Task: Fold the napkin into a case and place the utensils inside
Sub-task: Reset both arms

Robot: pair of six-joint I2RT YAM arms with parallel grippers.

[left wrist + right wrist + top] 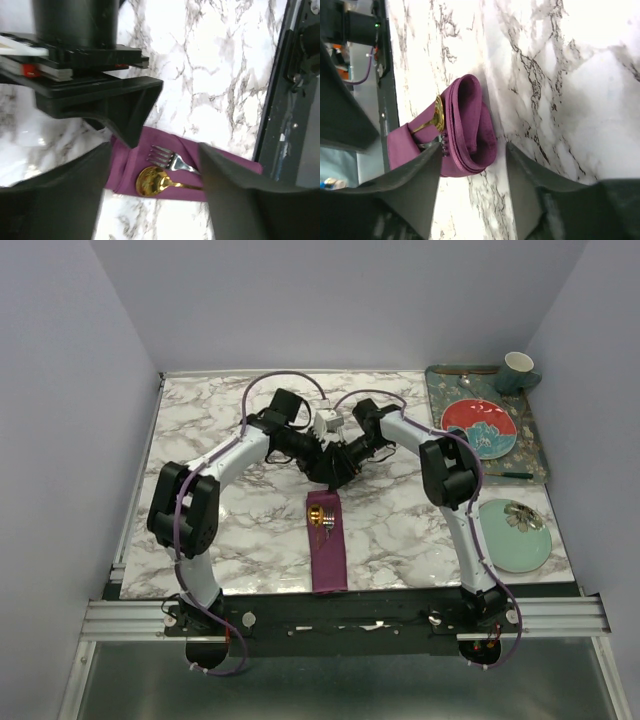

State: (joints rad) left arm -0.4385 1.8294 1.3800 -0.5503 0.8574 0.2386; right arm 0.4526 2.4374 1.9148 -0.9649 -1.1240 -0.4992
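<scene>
**Utensils seated; both claws open over the head of the case**

Nearest me, the foot of the case lies right at the near edge of the counter, a narrow plum satin strip running straight away from the arm bases. Toward its far end the gold spoon and silver fork sit side by side. The bowl, tines and upper handles show, and only the lower ends of the handles are hidden under the satin.

Just beyond them my two claws meet. The left claw is spread wide and holds nothing, its fingers straddling the utensil heads. The right claw is less widely open and also empty. It looks onto the case's far end, where the cloth turns over in a loose, rounded roll, not a flat crease. Off to the right stands a pale green plate, with a tray past it.

I judge the job nearly finished, so the danger is undoing it:
- **Snagging:** a finger dipping on the way out could hook the tines or drag the slick satin.
- **Sliding off:** any pull toward me could slide the foot off the counter.
- **Unrolling:** the roll may spring open.
- **Collision:** the claws sit close enough together to knock each other.
</scene>
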